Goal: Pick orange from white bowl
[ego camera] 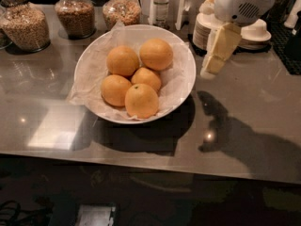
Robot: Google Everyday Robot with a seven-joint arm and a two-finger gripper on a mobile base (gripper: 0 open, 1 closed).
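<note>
The white bowl with a crinkled paper liner sits at the centre of the grey counter and holds five oranges. The orange, large, round and evenly coloured, lies at the bowl's back right. Beside it lie another large orange, a smaller middle one, a left one, and a front one with a dark stem dot. My gripper, cream-coloured under a white wrist, hangs tilted just past the bowl's right rim, above the counter, touching nothing and holding nothing.
Three glass jars of grains and a bottle stand behind the bowl. Stacked small white plates and bowls stand at the back right, behind my arm. The counter's front edge runs below the bowl.
</note>
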